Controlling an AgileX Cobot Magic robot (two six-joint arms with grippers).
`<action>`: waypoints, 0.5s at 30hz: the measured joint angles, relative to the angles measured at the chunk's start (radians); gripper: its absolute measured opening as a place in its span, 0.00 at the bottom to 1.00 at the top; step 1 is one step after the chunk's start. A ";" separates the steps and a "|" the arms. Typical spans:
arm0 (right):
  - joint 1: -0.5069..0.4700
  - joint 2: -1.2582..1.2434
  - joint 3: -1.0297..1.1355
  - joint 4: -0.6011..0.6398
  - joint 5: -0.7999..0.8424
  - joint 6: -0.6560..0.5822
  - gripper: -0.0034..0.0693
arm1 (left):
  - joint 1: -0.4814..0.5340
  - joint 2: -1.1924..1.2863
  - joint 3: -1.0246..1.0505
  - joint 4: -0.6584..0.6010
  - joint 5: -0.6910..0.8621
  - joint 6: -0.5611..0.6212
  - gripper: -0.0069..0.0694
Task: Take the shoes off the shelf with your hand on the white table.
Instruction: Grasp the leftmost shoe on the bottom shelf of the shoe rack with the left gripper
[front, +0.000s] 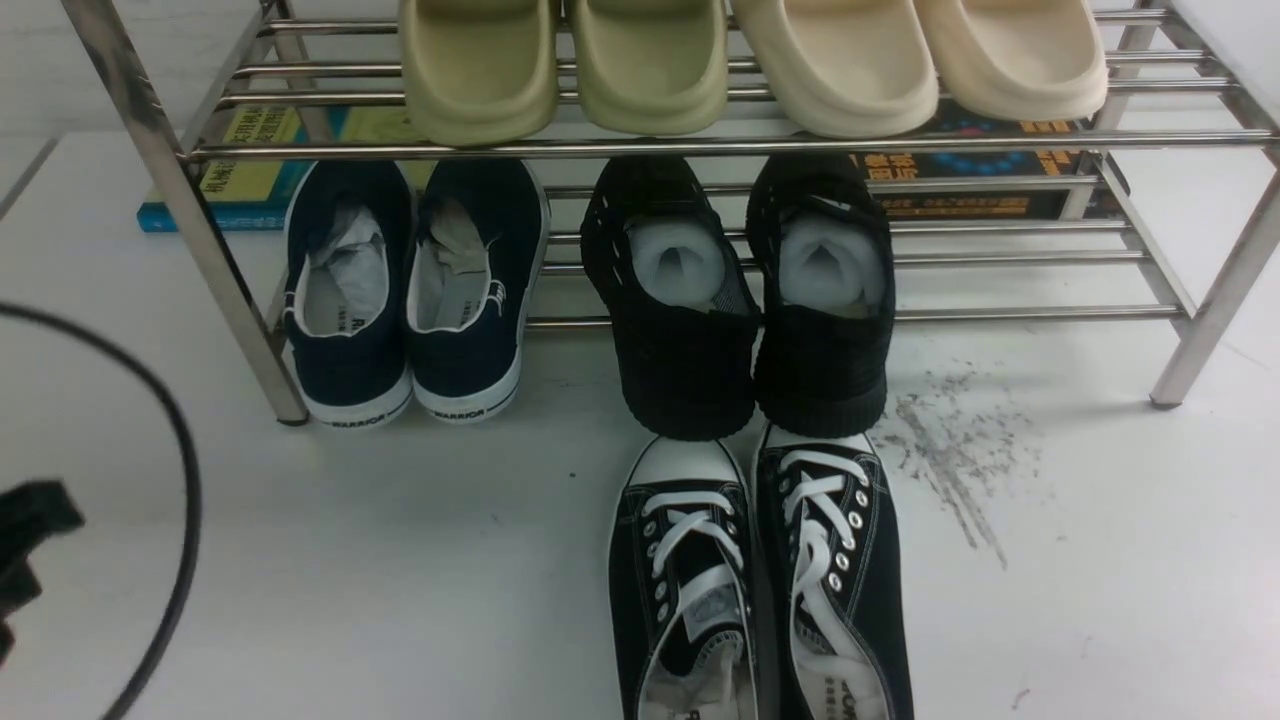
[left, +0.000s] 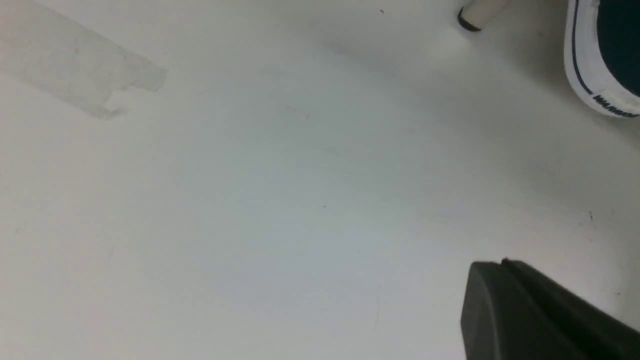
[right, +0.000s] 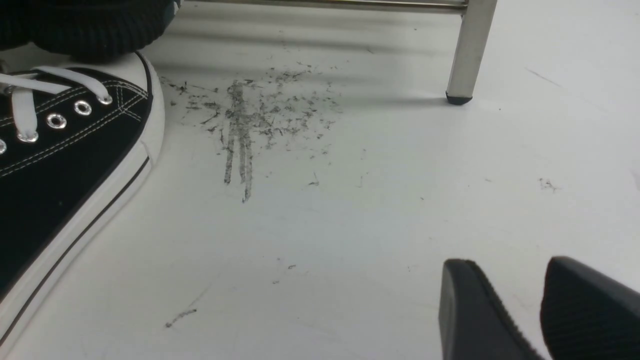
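Left hand sits well above the table at the near edge, jaws clenched together with nothing between them. It hangs over bare table, its cable looping round it. The right hand is far off to its right, fingers a little parted and empty too, beside the sneakers and the scuffs.

So this reads as the very start of the reach, with nothing grasped yet.

Ahead of the left hand and to its right, well apart from it, are the shoes. It's the navy pair, side by side, heels toward us, on the lower tier of the shelf. They sit just inside its front leg, heels poking past the front bar. In the left wrist view one white heel rim shows, with that leg's foot near it. Further right are the mesh pair, and above them the slippers on the top tier.

Next move, I'd say the jaws must spread first, because a shut hand takes nothing. Then it goes forward and right, low under the top bar and clear of that leg, onto the nearer shoe's heel collar. Pinch canvas and lining together, then draw straight back onto the table.
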 joint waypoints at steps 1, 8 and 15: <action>0.000 0.000 0.000 0.000 0.000 0.000 0.37 | 0.000 0.060 -0.044 -0.021 0.006 0.025 0.11; 0.000 0.000 0.000 0.000 0.000 0.000 0.37 | 0.000 0.352 -0.283 -0.168 0.049 0.177 0.34; 0.000 0.000 0.000 0.000 0.000 0.000 0.37 | -0.110 0.455 -0.391 -0.164 0.060 0.195 0.58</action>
